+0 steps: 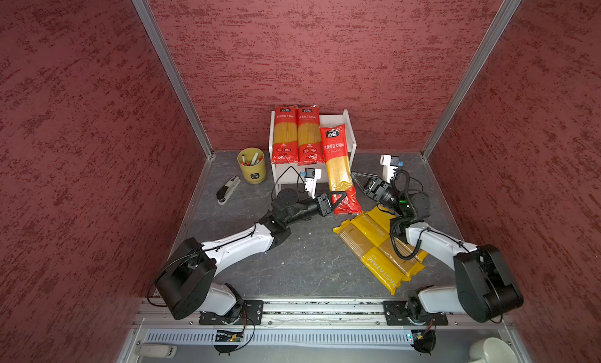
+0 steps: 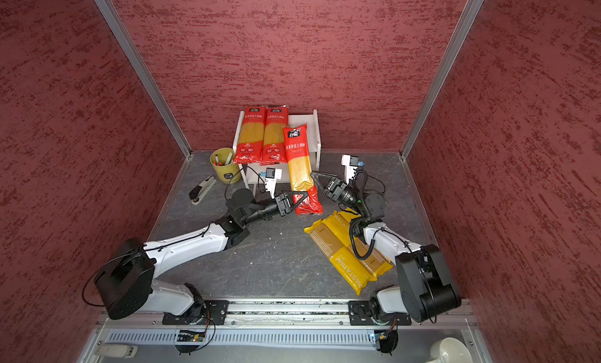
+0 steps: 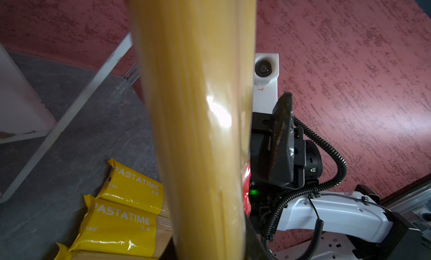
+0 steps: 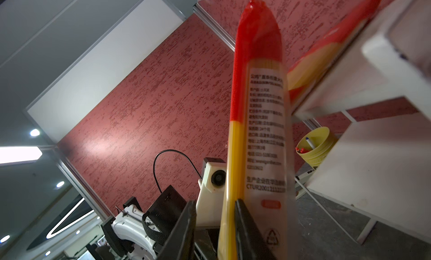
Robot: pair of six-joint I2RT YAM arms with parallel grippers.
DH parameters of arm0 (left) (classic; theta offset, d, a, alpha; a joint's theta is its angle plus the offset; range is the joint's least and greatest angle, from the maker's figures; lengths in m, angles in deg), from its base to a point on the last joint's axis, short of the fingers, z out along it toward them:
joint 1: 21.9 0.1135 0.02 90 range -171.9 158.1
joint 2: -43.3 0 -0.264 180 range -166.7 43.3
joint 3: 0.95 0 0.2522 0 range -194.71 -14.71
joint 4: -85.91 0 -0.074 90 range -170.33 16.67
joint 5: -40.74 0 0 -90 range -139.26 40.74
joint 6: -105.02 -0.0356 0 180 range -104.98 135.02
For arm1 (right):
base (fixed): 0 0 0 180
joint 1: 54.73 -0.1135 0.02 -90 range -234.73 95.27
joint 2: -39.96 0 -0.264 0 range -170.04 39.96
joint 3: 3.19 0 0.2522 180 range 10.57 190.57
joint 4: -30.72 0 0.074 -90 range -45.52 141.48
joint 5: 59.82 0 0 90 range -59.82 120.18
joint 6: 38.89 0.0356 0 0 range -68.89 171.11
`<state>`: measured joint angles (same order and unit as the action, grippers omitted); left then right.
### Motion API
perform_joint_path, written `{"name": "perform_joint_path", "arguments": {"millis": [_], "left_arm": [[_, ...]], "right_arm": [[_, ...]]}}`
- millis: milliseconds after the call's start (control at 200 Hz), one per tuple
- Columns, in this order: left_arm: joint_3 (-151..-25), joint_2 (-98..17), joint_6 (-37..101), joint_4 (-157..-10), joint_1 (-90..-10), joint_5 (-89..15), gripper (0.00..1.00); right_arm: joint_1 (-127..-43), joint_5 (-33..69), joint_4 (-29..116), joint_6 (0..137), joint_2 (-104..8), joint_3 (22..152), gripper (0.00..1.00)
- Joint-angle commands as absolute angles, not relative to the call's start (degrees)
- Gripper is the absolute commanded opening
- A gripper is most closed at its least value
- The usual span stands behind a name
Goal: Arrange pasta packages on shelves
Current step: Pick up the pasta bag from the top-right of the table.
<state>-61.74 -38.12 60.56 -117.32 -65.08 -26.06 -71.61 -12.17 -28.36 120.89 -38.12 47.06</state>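
Third red package [image 1: 338,169] [image 2: 299,169]: tilted, upper end over the top board of the rack [image 1: 349,133], lower red end out above the bench [image 1: 292,263]. Whether the upper end touches the board cannot be told in either top view.

Left jaws: closed on the lower red end of that bag. The contact itself is masked by the black finger in both top views. In the left wrist view the bag [image 3: 198,130] fills the middle, blurred, and the jaws' dark edges show at the bottom on both sides of it.

Right jaws: parted, just beside the bag's clear middle. In the right wrist view one finger [image 4: 186,228] stands clear of the bag [image 4: 263,130]. The other overlaps its edge, and touch cannot be resolved.

Pair of red packages [image 1: 308,135]: flat, side by side on the top board. Their near ends overhang the front edge, hiding most of the lower tier.

Yellow packages [image 1: 370,250]: on the bench, aslant, far ends hidden under the right arm [image 1: 435,244] and its cable. The left wrist view shows two "PASTATIME" ends, with a third cut off at the frame edge.

Yellow cup [image 1: 252,164] and stapler [image 1: 227,189]: on the bench beside the rack, on the left arm's side. White mug [image 1: 491,350]: partly cut off at the frame corner.
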Motion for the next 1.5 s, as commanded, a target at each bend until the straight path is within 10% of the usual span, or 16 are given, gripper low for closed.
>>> {"name": "perform_joint_path", "arguments": {"millis": [0, 195, 536, 1082, 1493], "left_arm": [[-65.84, -35.71, 59.07, -116.15, -64.94, -27.92, 0.12], [-70.09, -35.41, 60.4, -110.84, -63.84, -30.0, 0.11], [-79.35, -41.11, 70.06, -103.39, -61.14, -31.68, 0.16], [-82.17, -40.69, 70.93, -102.5, -61.53, -30.54, 0.51], [-74.78, -31.55, 64.78, -97.81, -63.1, -35.17, 0.73]], "right_arm": [[-72.1, -9.37, -19.2, 115.48, -33.34, 45.63, 0.52], [-72.1, -4.94, 3.23, 104.45, -25.65, 41.86, 0.73], [-73.31, -6.39, -0.43, 112.59, -23.55, 38.37, 0.76], [-75.02, -2.67, -7.08, 116.88, -27.8, 45.89, 0.2], [-74.99, 1.71, -7.67, 123.91, -31.75, 54.7, 0.01]]}}
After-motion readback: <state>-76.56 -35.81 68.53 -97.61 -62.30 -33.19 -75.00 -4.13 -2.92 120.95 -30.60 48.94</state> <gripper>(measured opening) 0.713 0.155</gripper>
